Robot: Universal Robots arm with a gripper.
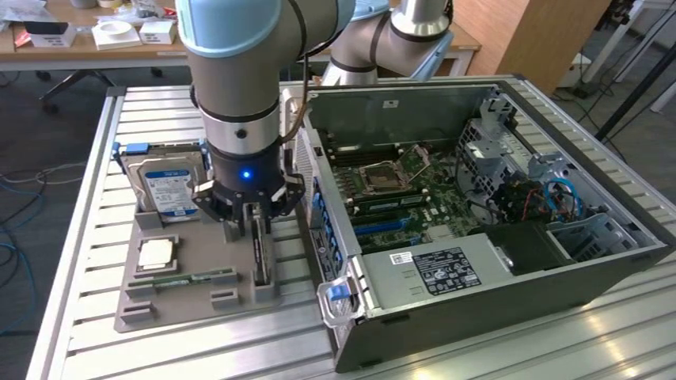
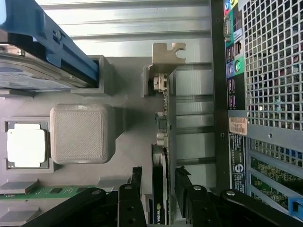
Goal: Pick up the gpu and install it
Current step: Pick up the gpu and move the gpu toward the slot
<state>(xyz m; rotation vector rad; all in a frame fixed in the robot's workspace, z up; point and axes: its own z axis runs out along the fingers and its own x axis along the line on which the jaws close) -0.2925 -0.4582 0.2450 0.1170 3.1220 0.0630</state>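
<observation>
near edge: grey printed tray (image 1: 177,301) sitting on the slatted metal table (image 1: 138,107), on the exterior view's left of the pc case (image 1: 507,307)

front of tray: the green memory stick (image 1: 195,279) stands on its long edge in its slot, and the cpu (image 1: 157,253) is just behind it in a square pocket

gpu: the gpu (image 1: 262,265) is still parked in the tray. It stands on its long edge in the slot on the side of the tray nearest the case. In the wrist view the black card (image 2: 160,161) runs straight away from the camera, with its pale metal bracket (image 2: 168,53) at the far end

gripper: the gripper (image 1: 252,226) is right down over the card, jaws partly open. From the wrist cam the gripper (image 2: 159,172) has one black finger (image 2: 136,184) on each side of the card edge with a bit of daylight on both sides, so it's straddling, not squeezing

arm pose: the arm (image 1: 243,79) drops dead vertical onto the tray, wrist pointing straight down, with a little blue light glowing on the wrist

behind the gripper: the hard drive (image 1: 169,188) stands upright in its cradle at the back of the tray, blue-white label facing out

case: lying on its side, lid off, motherboard (image 1: 412,190) showing

way back: a wooden desk (image 1: 63,49) with some white boxes on it
</observation>
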